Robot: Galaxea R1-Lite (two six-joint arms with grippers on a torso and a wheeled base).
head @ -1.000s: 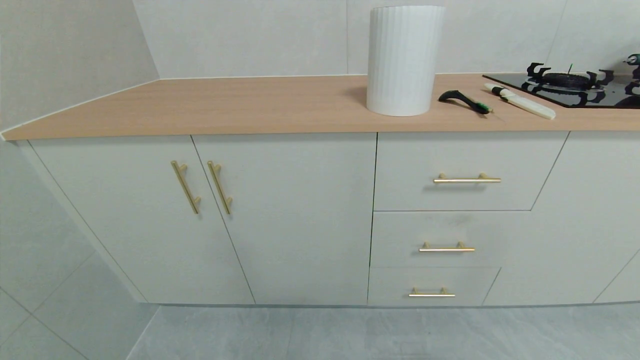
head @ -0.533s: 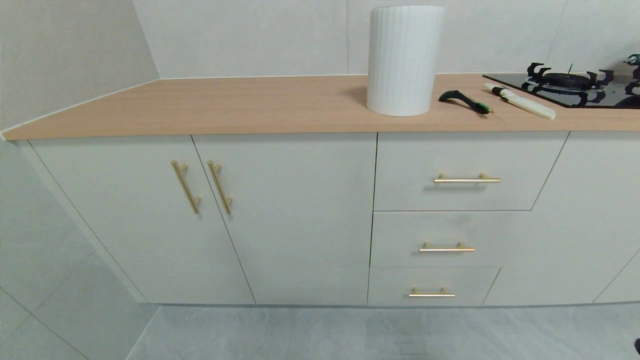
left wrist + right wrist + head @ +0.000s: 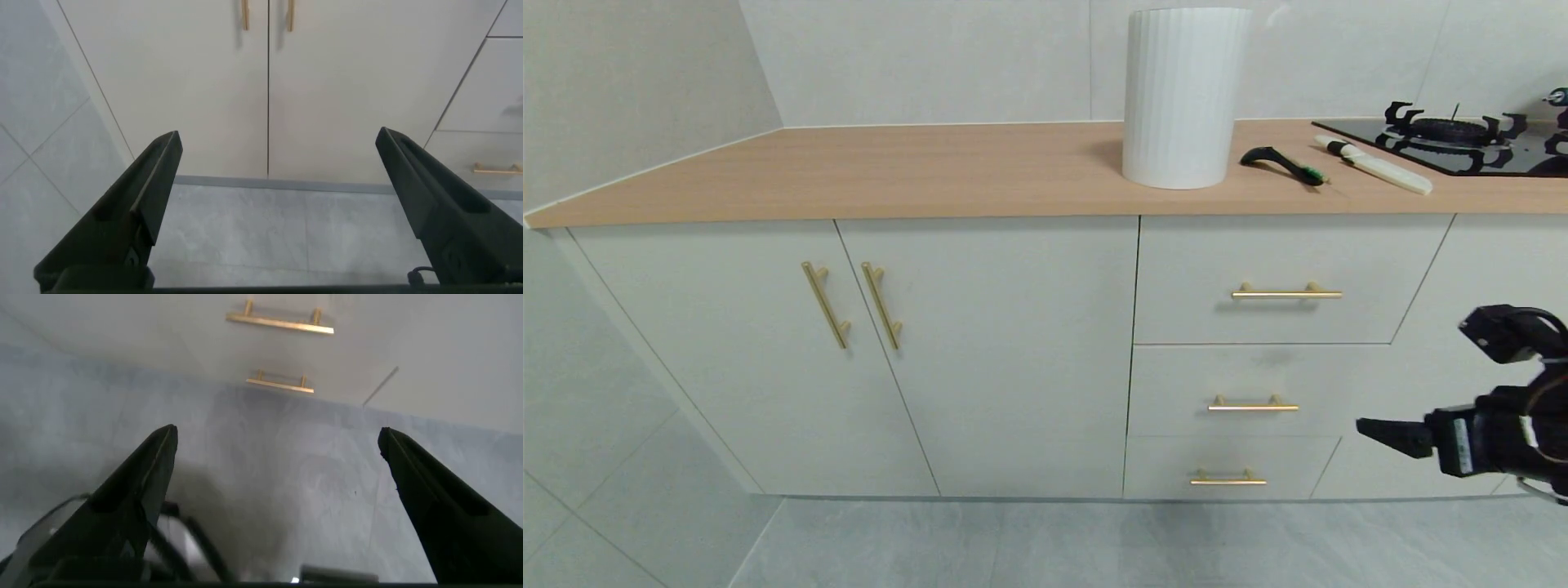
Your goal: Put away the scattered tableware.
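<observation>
On the wooden countertop lie a black peeler with a green tip and a white knife, both right of a tall white ribbed container. My right gripper hangs open at the right, below counter height, in front of the drawer fronts and holding nothing. In the right wrist view that gripper is spread wide over the floor, with two drawer handles ahead. My left gripper is open too, low near the floor and facing the double cabinet doors.
A black hob with a burner grate sits at the counter's far right. Three drawers with gold handles stack under the container; two doors with gold handles are to the left. A wall closes the left side. Grey tiled floor lies below.
My right gripper has moved sideways into the head view from the right edge. The tableware on the counter has not moved.
</observation>
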